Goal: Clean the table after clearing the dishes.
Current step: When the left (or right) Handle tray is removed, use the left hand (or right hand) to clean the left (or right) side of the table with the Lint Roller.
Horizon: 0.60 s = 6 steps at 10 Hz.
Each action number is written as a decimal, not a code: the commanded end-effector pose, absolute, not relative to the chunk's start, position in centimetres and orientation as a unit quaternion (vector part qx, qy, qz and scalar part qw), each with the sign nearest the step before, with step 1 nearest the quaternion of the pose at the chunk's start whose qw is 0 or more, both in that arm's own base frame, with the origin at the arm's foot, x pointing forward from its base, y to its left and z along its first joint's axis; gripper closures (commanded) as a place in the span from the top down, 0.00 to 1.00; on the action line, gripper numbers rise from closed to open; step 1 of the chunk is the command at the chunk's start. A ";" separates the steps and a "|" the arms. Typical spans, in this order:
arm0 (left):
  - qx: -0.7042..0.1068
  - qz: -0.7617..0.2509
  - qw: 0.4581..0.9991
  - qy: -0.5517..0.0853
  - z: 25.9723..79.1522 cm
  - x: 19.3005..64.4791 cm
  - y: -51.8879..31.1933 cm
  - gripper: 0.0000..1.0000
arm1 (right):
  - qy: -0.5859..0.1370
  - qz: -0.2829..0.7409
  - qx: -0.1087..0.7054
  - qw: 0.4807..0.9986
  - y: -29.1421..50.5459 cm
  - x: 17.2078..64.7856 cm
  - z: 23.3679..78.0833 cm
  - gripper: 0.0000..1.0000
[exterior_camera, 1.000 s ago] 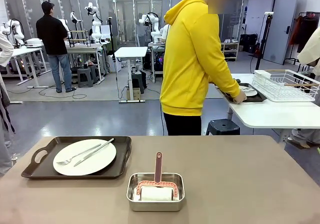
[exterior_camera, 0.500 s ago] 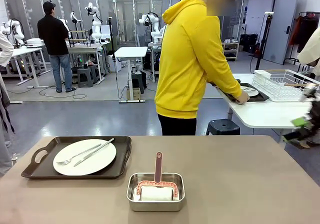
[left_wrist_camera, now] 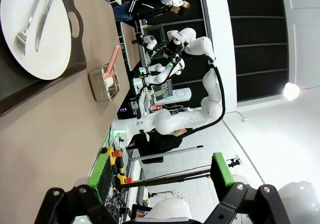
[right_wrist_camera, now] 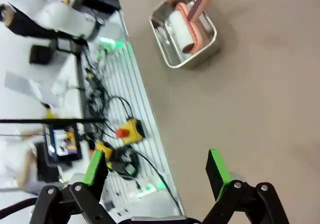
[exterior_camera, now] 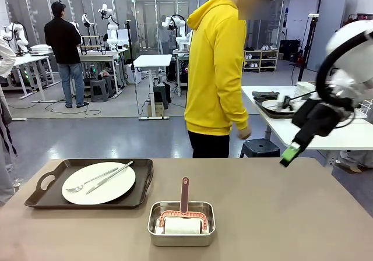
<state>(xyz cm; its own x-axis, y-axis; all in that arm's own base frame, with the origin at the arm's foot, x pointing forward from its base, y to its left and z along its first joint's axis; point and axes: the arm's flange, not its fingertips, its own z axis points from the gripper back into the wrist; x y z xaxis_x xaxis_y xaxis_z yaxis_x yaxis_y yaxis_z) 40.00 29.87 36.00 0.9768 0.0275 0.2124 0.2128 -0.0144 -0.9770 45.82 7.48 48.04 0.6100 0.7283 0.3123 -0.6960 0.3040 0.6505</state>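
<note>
On the left of the taupe table (exterior_camera: 291,214) lies a dark tray (exterior_camera: 41,198) bearing a white plate (exterior_camera: 99,183) with a fork and knife. Another tray with a plate (exterior_camera: 271,105) rests on the white side table behind. My right gripper (exterior_camera: 289,152) hangs above the table's far right edge; in its wrist view the right gripper (right_wrist_camera: 156,168) stands open and empty above the bare table (right_wrist_camera: 250,94). My left gripper (left_wrist_camera: 161,170) is open and empty, off the table's end, with the plate (left_wrist_camera: 37,39) and tray (left_wrist_camera: 15,91) far ahead.
A small steel pan (exterior_camera: 182,221) with a pink-handled roller sits at the table's front middle, also seen as the pan (right_wrist_camera: 186,30) and the pan (left_wrist_camera: 104,83). A person in a yellow hoodie (exterior_camera: 217,69) stands at the far edge. A white rack (exterior_camera: 306,89) sits on the side table.
My right arm has swung into view from the right edge, toward the table's far right. The person has let go of the tray on the white table and lowered an arm.
</note>
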 end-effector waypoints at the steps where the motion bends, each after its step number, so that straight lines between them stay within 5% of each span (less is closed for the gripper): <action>1: -0.707 -0.063 0.699 -0.085 36.1 39.8 30.0 1.00 | 0.026 0.462 0.344 0.817 8.9 46.1 47.2 1.00; 3: -0.707 -0.063 0.699 -0.085 36.1 39.8 30.0 1.00 | -0.012 0.457 0.360 0.813 8.2 45.5 47.5 1.00; 6: -0.707 -0.063 0.699 -0.085 36.1 39.8 30.0 1.00 | 0.029 0.471 0.352 0.809 10.2 46.0 47.3 1.00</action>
